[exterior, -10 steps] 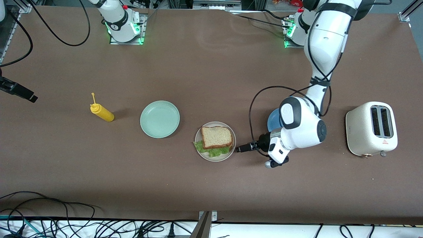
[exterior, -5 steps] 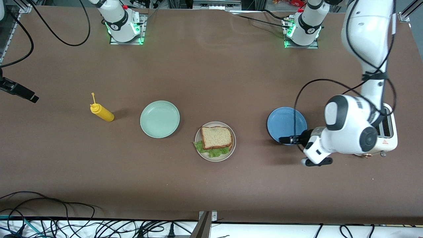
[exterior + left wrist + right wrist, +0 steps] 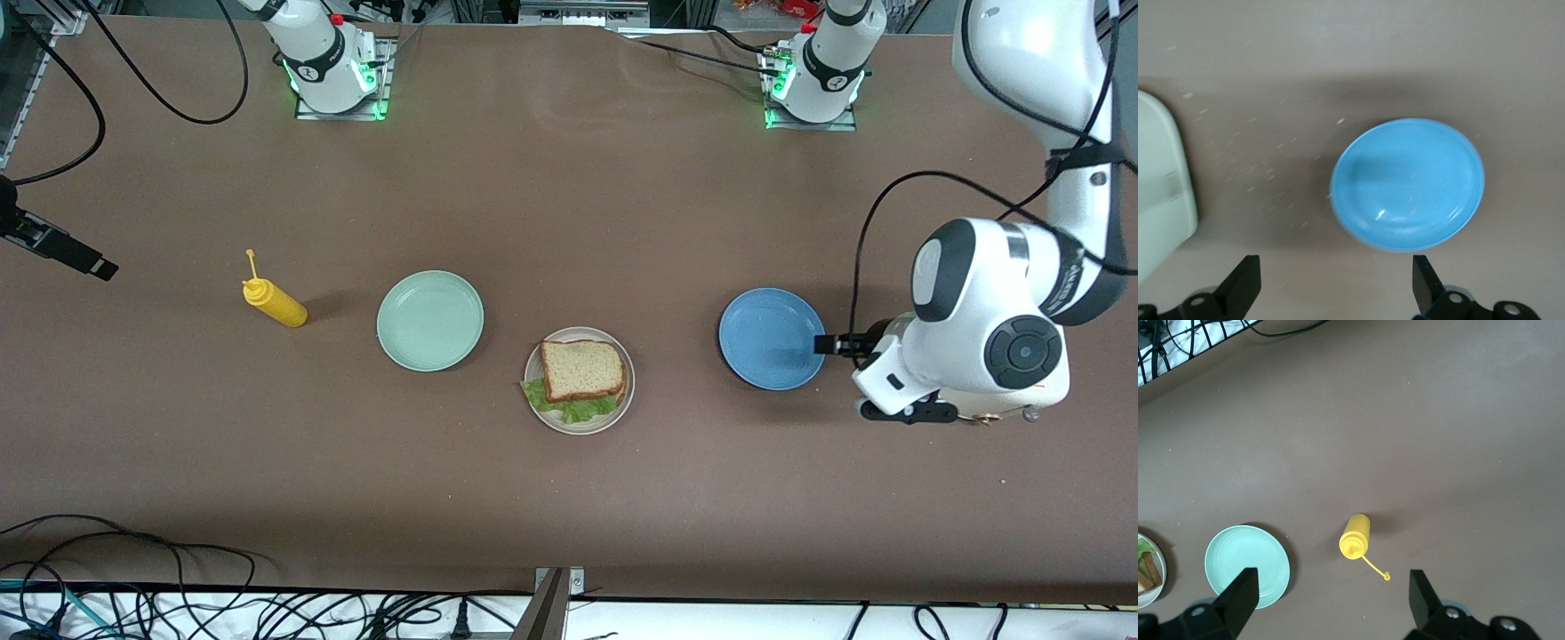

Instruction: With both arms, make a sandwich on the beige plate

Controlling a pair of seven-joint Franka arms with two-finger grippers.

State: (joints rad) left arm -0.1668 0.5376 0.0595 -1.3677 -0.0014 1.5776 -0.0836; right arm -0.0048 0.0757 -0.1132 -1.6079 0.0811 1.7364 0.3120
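The sandwich [image 3: 582, 368] lies on the beige plate [image 3: 587, 426] near the table's middle: a tan bread slice on top, green lettuce [image 3: 569, 409] sticking out under it. Nothing touches it. My left gripper [image 3: 831, 344] hangs over the table beside the blue plate, toward the left arm's end. In the left wrist view the left gripper [image 3: 1335, 265] is open and holds nothing. My right gripper [image 3: 1333, 583] is open and empty, high over the table by the yellow bottle. An edge of the sandwich [image 3: 1146, 568] shows in that view.
A blue plate [image 3: 770, 338] [image 3: 1408, 183] lies bare beside the beige one. A mint-green plate [image 3: 430, 320] [image 3: 1247, 565] and a standing yellow squeeze bottle [image 3: 276, 304] [image 3: 1355, 535] sit toward the right arm's end. A white toaster [image 3: 1158, 207] stands under the left arm.
The left arm has swung away from the beige plate toward its own end of the table, uncovering the blue plate and covering the toaster. The sandwich has not moved.
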